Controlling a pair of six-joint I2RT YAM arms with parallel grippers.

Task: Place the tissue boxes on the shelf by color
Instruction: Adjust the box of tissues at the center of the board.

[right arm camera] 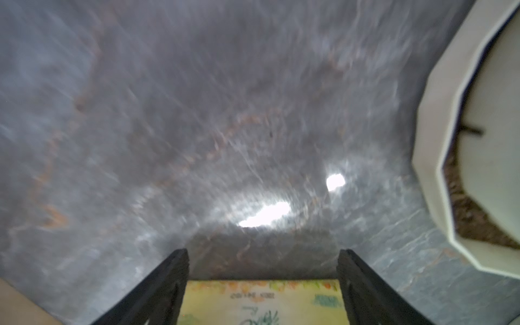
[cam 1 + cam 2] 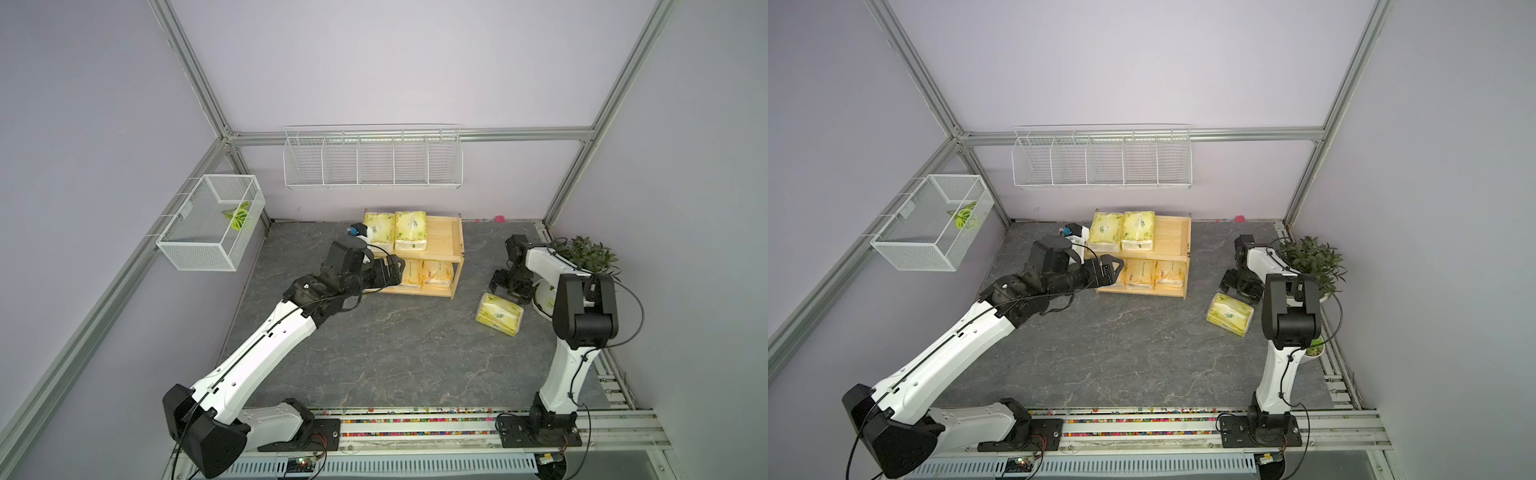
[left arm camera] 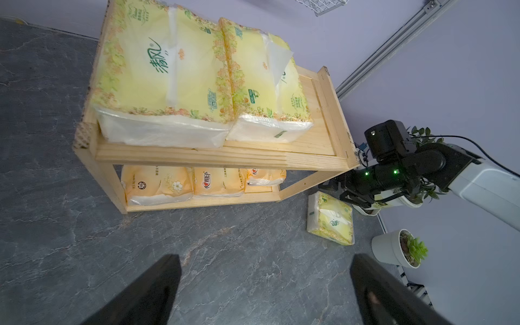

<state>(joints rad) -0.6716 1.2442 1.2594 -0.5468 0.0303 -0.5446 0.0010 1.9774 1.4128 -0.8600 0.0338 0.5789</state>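
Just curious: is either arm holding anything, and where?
Left jaws: empty. Right jaws straddle one end of the yellow-green tissue pack on the table; whether they grip it cannot be told.

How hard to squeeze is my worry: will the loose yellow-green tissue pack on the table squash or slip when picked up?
Probably soft: the tissue pack is film-wrapped with rounded edges, so it should squash under the jaws. Likely slippery: the wrap looks glossy. Lying flat on the table, it seems unlikely to roll or tip.

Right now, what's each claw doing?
Left claw: open, empty.
Right claw: straddling the pale yellow-green plastic-wrapped tissue pack; grip cannot be told.
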